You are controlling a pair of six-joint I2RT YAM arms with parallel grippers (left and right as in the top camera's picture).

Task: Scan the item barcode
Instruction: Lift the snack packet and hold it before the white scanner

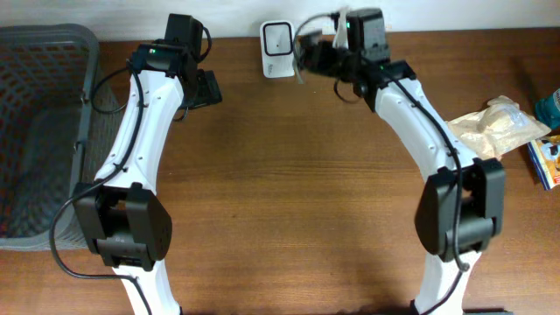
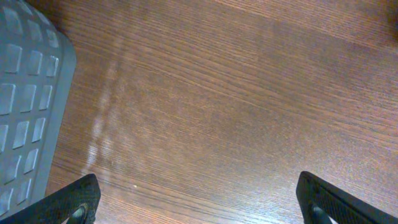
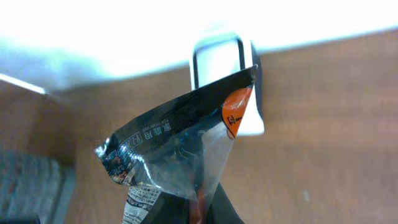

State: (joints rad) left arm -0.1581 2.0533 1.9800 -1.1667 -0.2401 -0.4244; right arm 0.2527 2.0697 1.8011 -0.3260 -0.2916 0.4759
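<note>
Black-and-clear crinkly plastic snack packet w/ an orange corner triangle point(image 3: 180, 146) is pinched at its lower end in the right pincer point(image 1: 313, 59), jaws squeezed nearly together on the film. Packet is up off the table, tilted, directly in front of the small white barcode scanner w/ a dark window frame point(image 3: 219, 59); can't tell whether the two touch. Scanner stands at the far edge of the brown wood-grain tabletop point(image 1: 289, 175), w/ a pale wall behind. Left pincer point(image 2: 199, 202) is spread as wide as it goes, holding nothing, hanging over bare wood just beside the grey plastic mesh basket point(image 2: 25, 93) at the table's left end. Far right on the table: crumpled beige bag point(image 1: 494, 127), a blue item point(image 1: 551, 105) & a flat printed box point(image 1: 544, 162), both cut off by the frame edge.
</note>
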